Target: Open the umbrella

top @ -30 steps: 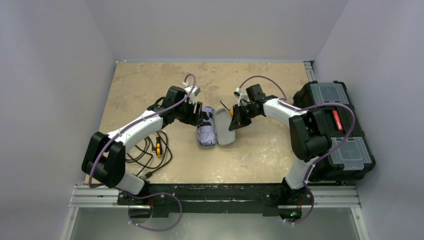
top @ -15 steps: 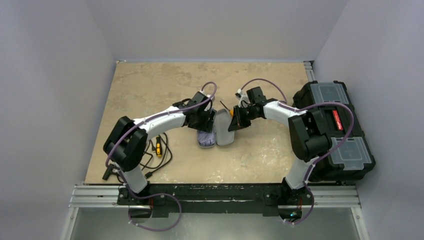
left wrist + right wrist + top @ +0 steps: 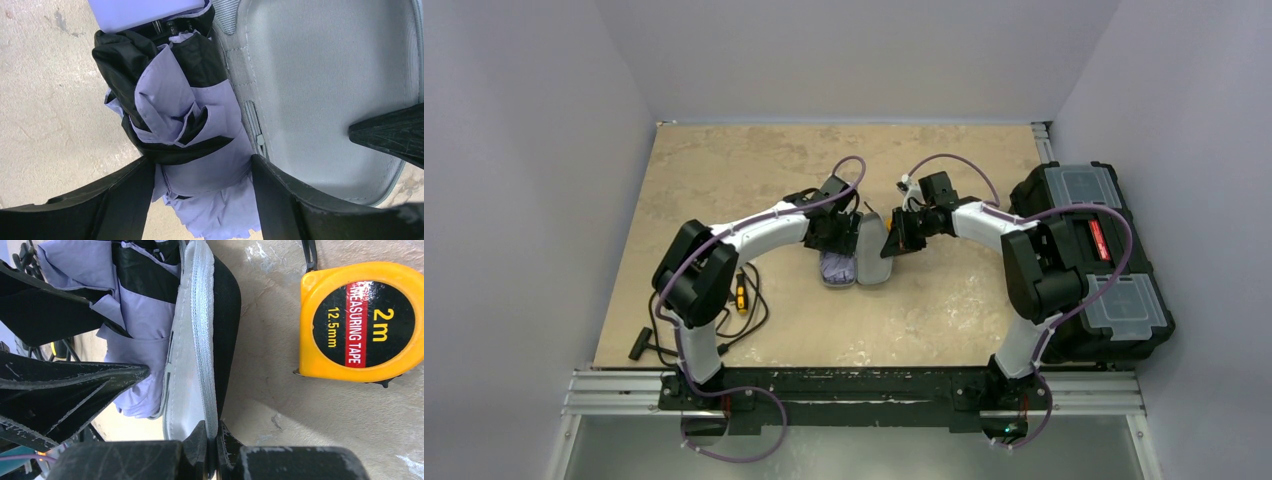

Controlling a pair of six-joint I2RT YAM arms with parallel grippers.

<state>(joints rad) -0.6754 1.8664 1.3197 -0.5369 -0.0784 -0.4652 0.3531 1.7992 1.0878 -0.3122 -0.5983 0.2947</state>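
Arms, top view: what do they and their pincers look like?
Left arm and right arm match: white links, bulky black joints, a purple cable looping along each. Left pincer and right pincer: scuffed matte-black wedge fingers.

Left gripper (image 3: 200, 172) straddles the folded umbrella (image 3: 185, 135) on the table (image 3: 45, 100).
Jaws spread wide, one each side of the bunched lavender-and-black canopy. Beside it lies the grey case (image 3: 325, 85), with a black pointed tip (image 3: 390, 135) over its edge.

lavender-and-black umbrella (image 3: 192, 112), grey case (image 3: 325, 75), yellow tape measure (image 3: 357, 322)
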